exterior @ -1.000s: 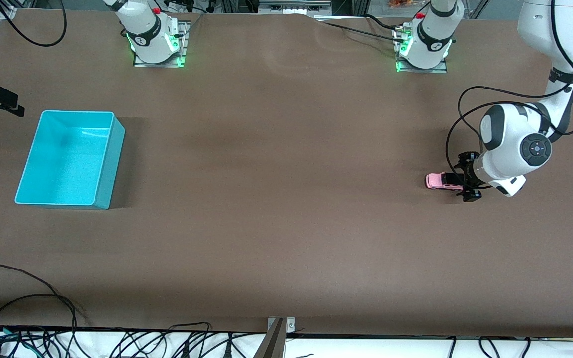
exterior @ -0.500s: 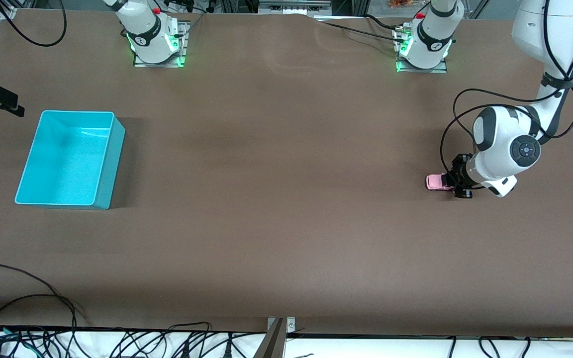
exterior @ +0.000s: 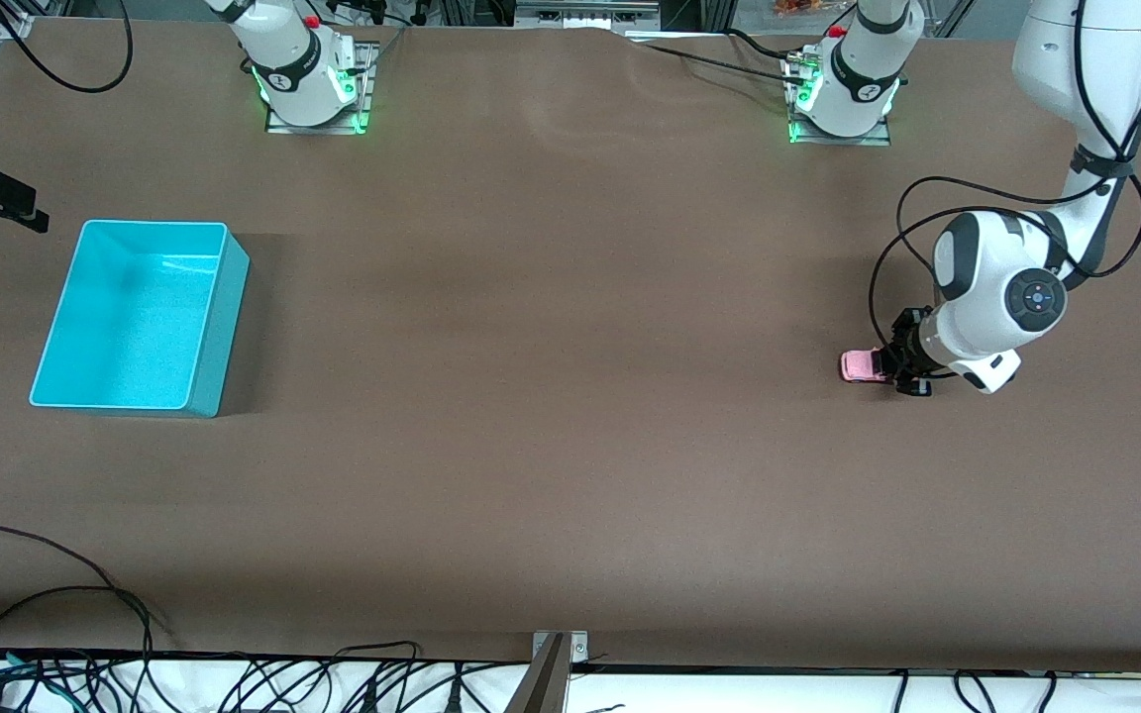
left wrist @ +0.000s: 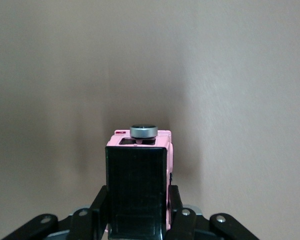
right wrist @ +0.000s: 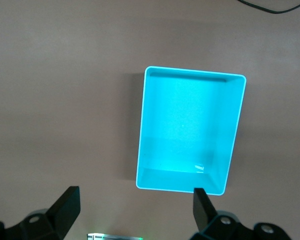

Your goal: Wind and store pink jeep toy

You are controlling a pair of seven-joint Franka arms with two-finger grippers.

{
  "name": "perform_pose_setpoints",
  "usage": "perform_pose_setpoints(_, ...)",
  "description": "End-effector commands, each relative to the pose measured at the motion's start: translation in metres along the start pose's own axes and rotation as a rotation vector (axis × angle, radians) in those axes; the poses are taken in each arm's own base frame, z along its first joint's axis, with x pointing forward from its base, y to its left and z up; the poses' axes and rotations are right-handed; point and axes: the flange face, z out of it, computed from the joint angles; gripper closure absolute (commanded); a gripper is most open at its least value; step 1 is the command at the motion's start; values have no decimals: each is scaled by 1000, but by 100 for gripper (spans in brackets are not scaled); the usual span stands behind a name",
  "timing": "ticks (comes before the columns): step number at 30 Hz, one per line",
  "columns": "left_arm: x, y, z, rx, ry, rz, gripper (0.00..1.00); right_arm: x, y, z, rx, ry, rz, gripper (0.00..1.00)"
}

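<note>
Tabletop [exterior: 551, 396]: brown and flat, with the two robot bases along the 12 o'clock edge of the front view.
Right end effector [right wrist: 135, 212]: up in the air over the tabletop, at 9 o'clock in the front view. Its two black fingers are wide apart and hold nothing. This arm waits.
Turquoise bin [exterior: 140, 317]: sits toward the right arm's end, at about 9 o'clock. It looks hollow inside.
Pink jeep toy [exterior: 863, 365]: sits on the tabletop toward the left arm's end, at about 3 o'clock.
Left end effector [exterior: 902, 368]: low at the tabletop, fingers pressed on both sides of the jeep's black rear.
</note>
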Motion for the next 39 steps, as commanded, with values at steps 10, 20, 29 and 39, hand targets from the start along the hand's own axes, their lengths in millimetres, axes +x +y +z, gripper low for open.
perform_pose_setpoints(10, -84, -5, -28, -25, 38, -31, 94, -1, 0, -4, -12, -4, 0, 0)
perform_pose_setpoints(20, -109, -4, -12, -59, 5, -9, 95, -1, 0, -4, -12, -4, 0, 0)
perform_pose_setpoints(29, -116, -4, 7, -51, -18, -26, 95, -1, -1, -4, -13, -4, -2, 0)
perform_pose_setpoints(39, -111, -5, 21, -36, -15, -31, 95, -1, -1, -4, -13, -4, -2, 0)
